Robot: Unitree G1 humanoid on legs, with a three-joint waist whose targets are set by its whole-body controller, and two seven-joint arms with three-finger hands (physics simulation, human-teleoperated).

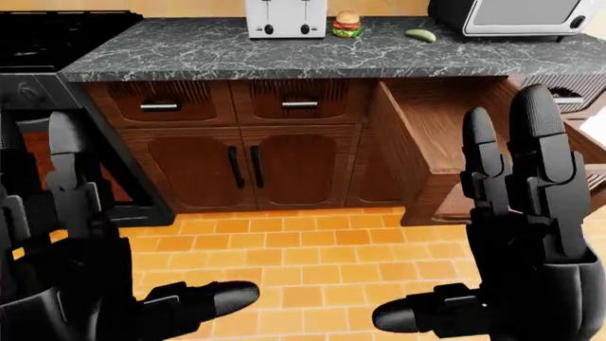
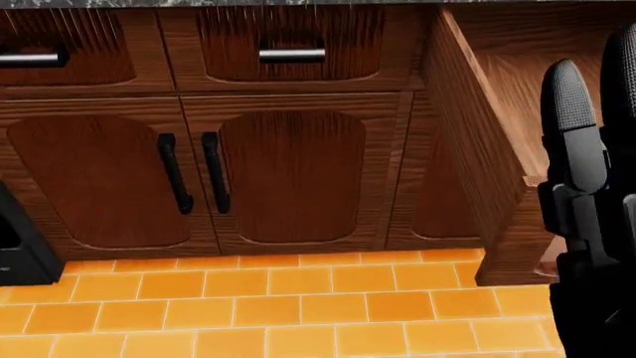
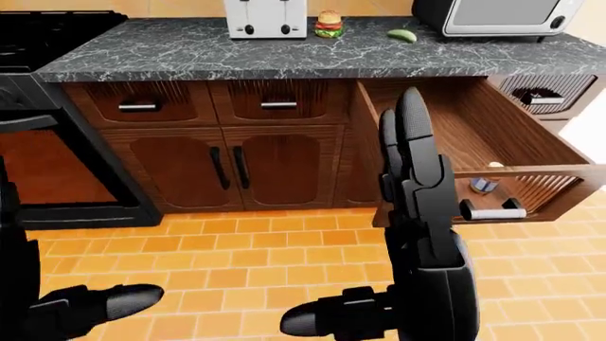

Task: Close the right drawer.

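The right drawer point(image 3: 502, 138) stands pulled far out from under the counter, its wooden inside bare but for a small item near the front. Its front panel carries a silver handle point(image 3: 492, 211) at the right of the right-eye view. My right hand point(image 3: 393, 234) is raised in front of the drawer, fingers point(image 3: 414, 121) straight up and thumb spread, open and holding nothing. It touches no part of the drawer that I can see. My left hand point(image 1: 133, 227) is up at the left of the left-eye view, also open and empty.
Two closed drawers point(image 1: 299, 104) and a pair of cabinet doors point(image 2: 189, 175) with black handles sit left of the open drawer. A black oven point(image 3: 57, 170) stands further left. The counter point(image 3: 284, 53) holds a toaster point(image 3: 265, 18), a burger point(image 3: 329, 23) and a microwave point(image 3: 492, 15). Orange tiles point(image 2: 259, 298) cover the floor.
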